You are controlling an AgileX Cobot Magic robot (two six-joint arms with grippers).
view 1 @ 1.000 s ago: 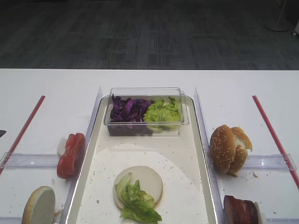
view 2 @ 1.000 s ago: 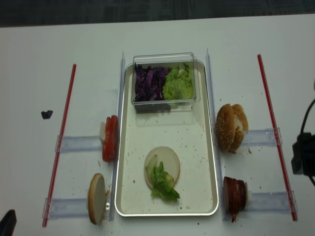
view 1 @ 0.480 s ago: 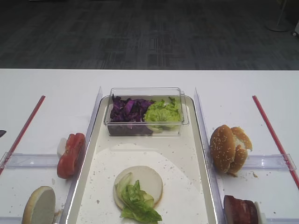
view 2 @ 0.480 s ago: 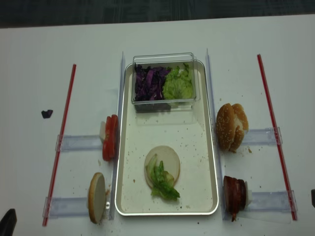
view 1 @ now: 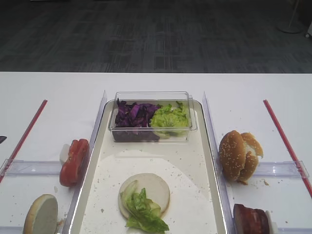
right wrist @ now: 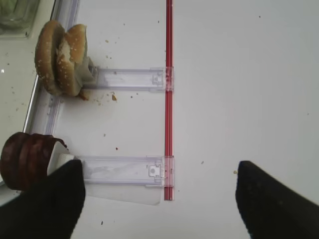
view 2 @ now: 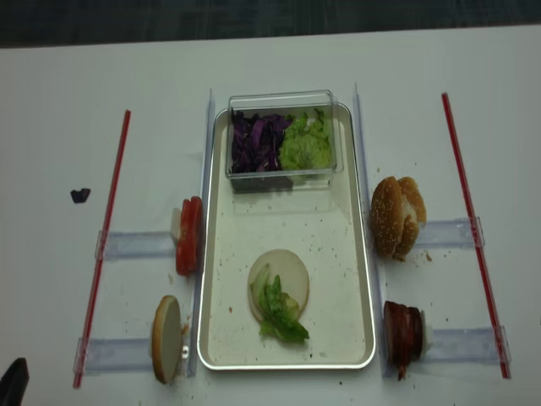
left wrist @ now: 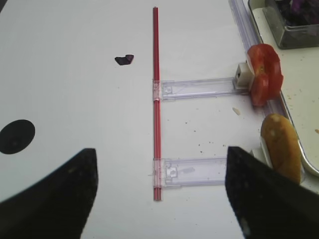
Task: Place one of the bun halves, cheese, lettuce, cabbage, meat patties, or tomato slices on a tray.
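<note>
On the metal tray [view 2: 287, 365] lies a round bun half [view 2: 283, 275] with lettuce [view 2: 279, 315] on it. Behind it, a clear box holds purple cabbage [view 2: 258, 142] and more lettuce [view 2: 307, 145]. Tomato slices [view 2: 188, 237] and a bun half [view 2: 166, 338] stand left of the tray. Sesame bun halves [view 2: 397, 217] and meat patties [view 2: 401, 334] stand on its right. No cheese is in view. My right gripper [right wrist: 159, 209] hovers open over bare table right of the patties [right wrist: 25, 159]. My left gripper [left wrist: 159, 199] hangs open left of the bun half [left wrist: 281, 147], holding nothing.
Red strips [view 2: 106, 228] [view 2: 473, 228] run along both sides, crossed by clear plastic holders [right wrist: 127, 78] [left wrist: 194, 88]. A purple cabbage scrap [view 2: 80, 195] lies on the far left table. Crumbs dot the tray and table.
The right arm, at the right edge of the overhead view a second ago, has drawn back out of it. The food has not moved.
</note>
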